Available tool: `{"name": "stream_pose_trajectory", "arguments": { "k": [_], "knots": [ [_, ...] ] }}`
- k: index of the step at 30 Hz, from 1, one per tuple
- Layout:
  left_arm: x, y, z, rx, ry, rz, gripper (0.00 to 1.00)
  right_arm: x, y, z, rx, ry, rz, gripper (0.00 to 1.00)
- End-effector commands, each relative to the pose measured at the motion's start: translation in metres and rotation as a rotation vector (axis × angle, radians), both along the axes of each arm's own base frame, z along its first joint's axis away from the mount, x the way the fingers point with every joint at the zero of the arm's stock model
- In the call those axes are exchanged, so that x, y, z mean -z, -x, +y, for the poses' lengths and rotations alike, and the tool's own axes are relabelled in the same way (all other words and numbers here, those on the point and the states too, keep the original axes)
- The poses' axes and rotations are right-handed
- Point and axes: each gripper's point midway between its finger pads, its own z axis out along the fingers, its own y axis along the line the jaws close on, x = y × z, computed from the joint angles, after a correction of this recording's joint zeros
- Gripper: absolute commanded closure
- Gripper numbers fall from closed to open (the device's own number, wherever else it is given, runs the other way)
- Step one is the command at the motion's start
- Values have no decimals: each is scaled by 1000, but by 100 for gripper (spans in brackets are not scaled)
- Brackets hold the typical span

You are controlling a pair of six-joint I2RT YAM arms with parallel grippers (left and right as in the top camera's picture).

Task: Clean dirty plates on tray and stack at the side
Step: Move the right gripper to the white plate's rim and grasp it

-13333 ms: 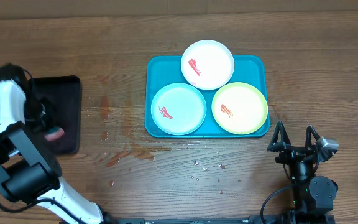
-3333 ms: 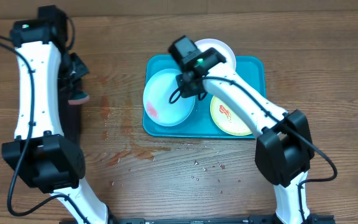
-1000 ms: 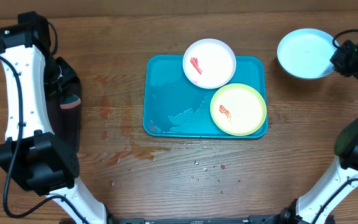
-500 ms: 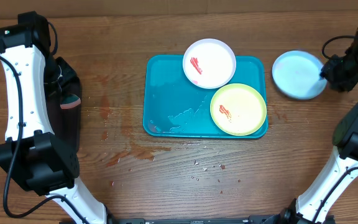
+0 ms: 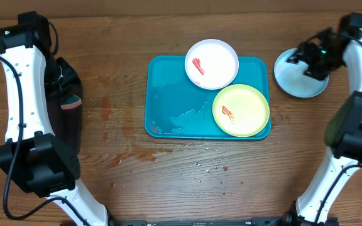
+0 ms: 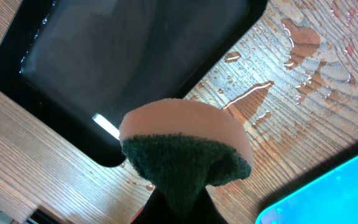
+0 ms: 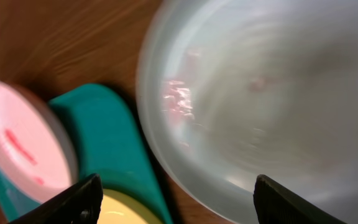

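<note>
Jaws wide on right gripper point(image 7: 179, 202) above pale mint-blue round plastic plate point(image 5: 294, 81), right of turquoise rectangular plastic tray point(image 5: 168, 81); left gripper point(image 6: 173, 208) clamped on pink-and-green sponge point(image 6: 185, 143).

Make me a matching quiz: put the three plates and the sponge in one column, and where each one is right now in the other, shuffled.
Things:
1. white plate
2. yellow-green plate
3. pale blue plate
4. sponge

Places:
a. on the bare wood, right of the turquoise tray
b. near the black tray's corner
c. in the turquoise tray's near right corner, red smear showing
d. overhanging the turquoise tray's far rim, red smear showing

Pairs: 1-d, 2-c, 3-a, 4-b
</note>
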Motion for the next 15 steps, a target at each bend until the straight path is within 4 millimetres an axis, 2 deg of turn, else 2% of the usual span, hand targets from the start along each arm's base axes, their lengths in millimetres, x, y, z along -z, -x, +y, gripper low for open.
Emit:
{"name": "stream_pose_trajectory", "arguments": {
  "k": [1, 3, 6, 10, 15],
  "knots": [
    [-4, 0, -2, 0, 2, -17, 96, -21, -25, 61, -146, -13, -119, 21],
    [-4, 0, -2, 0, 2, -18, 96, -19, -36, 82, -190, 41, -161, 20],
    [-4, 0, -2, 0, 1, -20, 96, -10, -55, 110, -218, 154, -211, 13],
    [-4, 0, -2, 0, 1, -20, 96, 17, -74, 136, -217, 287, -240, 13],
    [-5, -2, -1, 0, -1, -26, 96, 45, -78, 157, -251, 319, -234, 13]
  ]
}}
